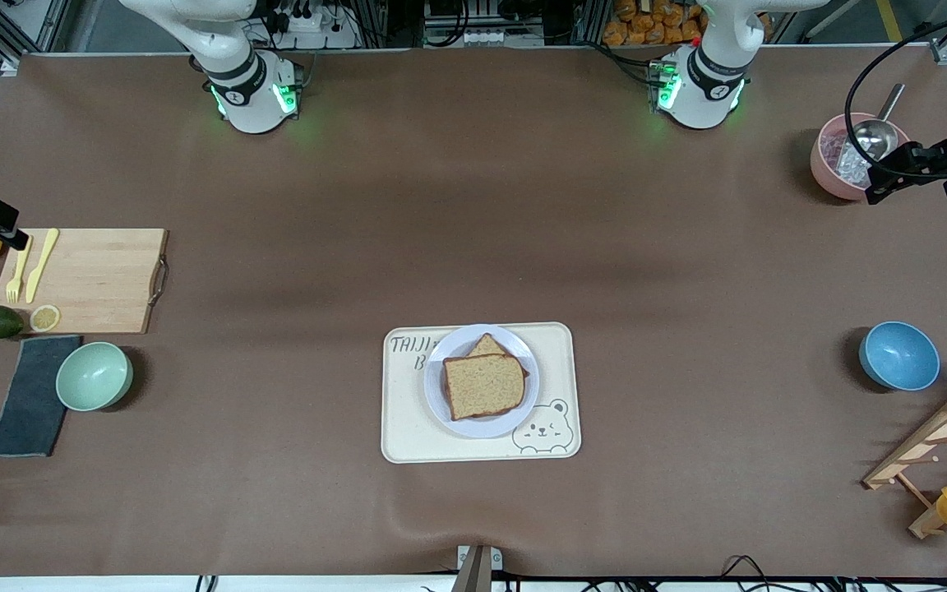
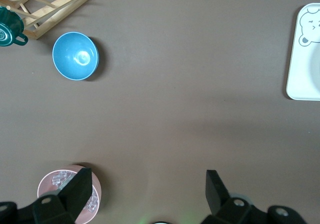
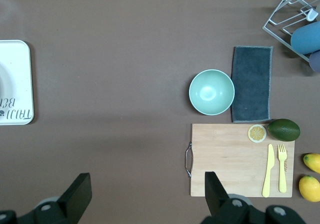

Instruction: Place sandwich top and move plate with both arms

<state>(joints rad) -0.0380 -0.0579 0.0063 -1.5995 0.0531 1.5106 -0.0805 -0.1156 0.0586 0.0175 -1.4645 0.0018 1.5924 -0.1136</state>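
At the right arm's end of the brown bench (image 1: 473,205), the right gripper (image 3: 145,191) is held high over the bare surface beside the wooden cutting board (image 1: 99,279), its jaws spread wide apart and empty. Near the board, a mint-green round bowl (image 1: 94,376) and a dark grey cloth (image 1: 30,395) are seen.

At mid-bench, nearer the front camera, the plain light-brown bread slice, the sandwich top (image 1: 483,385), is found lying on the small round pale plate (image 1: 450,411), over another slice whose corner shows beneath. The plate rests on a cream rectangular tray with a bear drawing (image 1: 552,427).

At the left arm's end, the left gripper (image 2: 145,189) is held over the bench beside a pink cup (image 1: 839,160), jaws likewise apart and empty; a blue bowl (image 1: 899,355) sits nearer the camera.

The slice appears already placed, so the plate move is judged to remain. Should the plate be lifted unevenly by the two arms, the skewed top slice could slide off; the tray might also be dragged if the rim is gripped too low.
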